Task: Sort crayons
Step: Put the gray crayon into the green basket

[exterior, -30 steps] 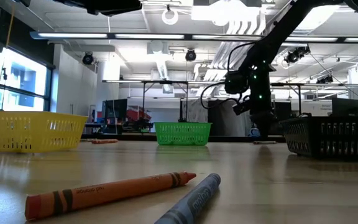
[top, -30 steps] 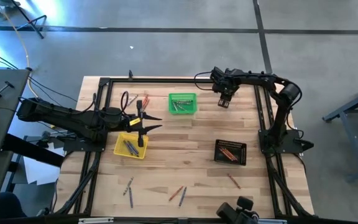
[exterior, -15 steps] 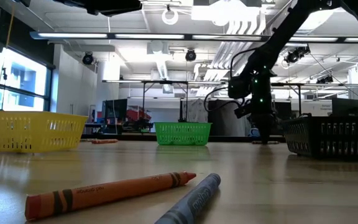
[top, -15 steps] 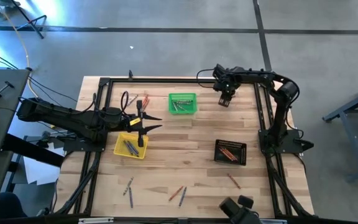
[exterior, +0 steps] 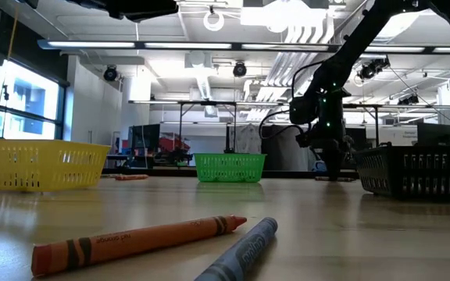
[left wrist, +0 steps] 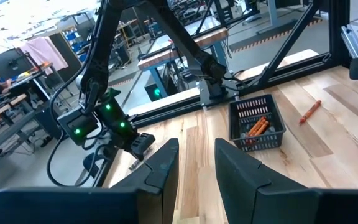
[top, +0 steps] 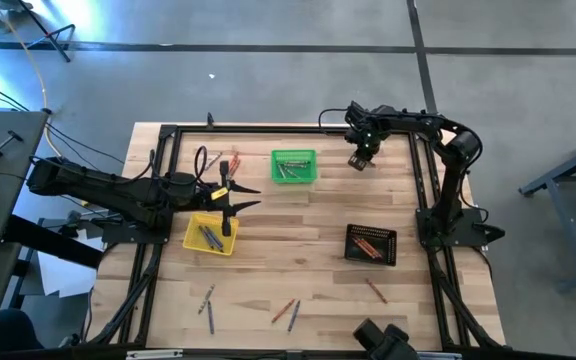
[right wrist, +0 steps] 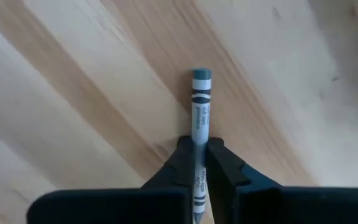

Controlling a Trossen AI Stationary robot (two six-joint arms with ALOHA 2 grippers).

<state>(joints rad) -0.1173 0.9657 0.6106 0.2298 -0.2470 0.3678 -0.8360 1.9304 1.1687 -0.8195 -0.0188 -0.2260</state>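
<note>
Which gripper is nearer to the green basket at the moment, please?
Left. The left gripper sits just short of the green basket, toward the yellow basket; the right gripper is slightly farther off, on its other side.

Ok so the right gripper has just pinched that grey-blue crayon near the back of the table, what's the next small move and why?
Probably a short straight lift. The right gripper is shut on the crayon, which lies flat against the table, so it likely needs to clear the wood before any carry toward a basket. The left gripper waits open over the yellow basket.

Blue-grey crayon (right wrist: 200,109) pinched flat on wood — others (top: 286,311) scattered.
</note>
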